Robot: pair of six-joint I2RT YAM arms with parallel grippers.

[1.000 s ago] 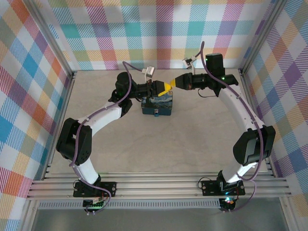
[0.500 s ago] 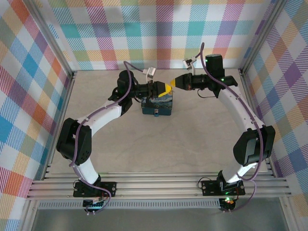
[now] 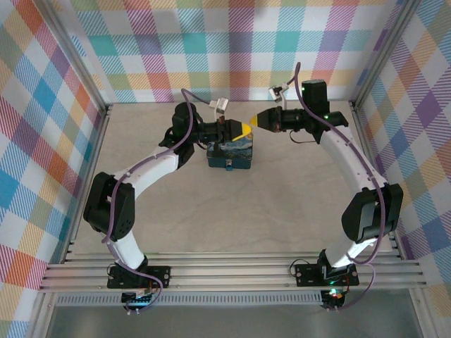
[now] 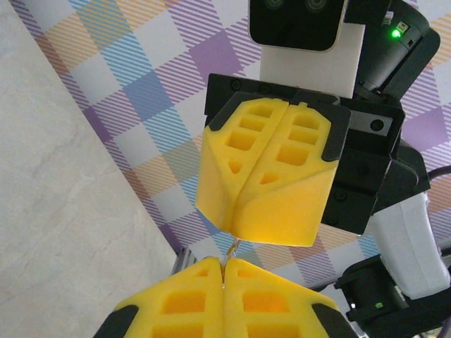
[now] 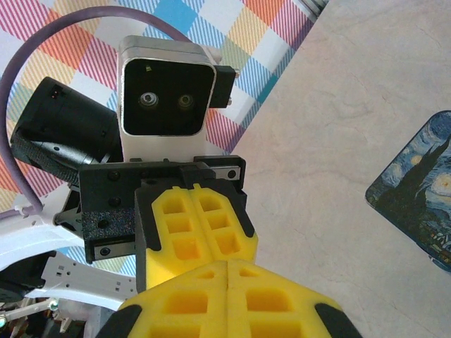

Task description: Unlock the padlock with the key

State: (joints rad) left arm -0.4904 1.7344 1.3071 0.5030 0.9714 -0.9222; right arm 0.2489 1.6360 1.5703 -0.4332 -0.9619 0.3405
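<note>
The pale table is lying under both arms, which are arching in towards each other at the far end. Sitting on it just below where they meet is a blue painted box, with a small fitting on its near face. It is too small to tell whether that fitting is the padlock.

Up above the box, the left gripper and the right gripper are pointing tip to tip. Both pairs of yellow pads are pressing flat together.

From the left wrist, the right gripper is hanging right over the left gripper. A thin pale sliver, possibly the key, is bridging the two tips. I cannot tell which one is pinching it.
</note>
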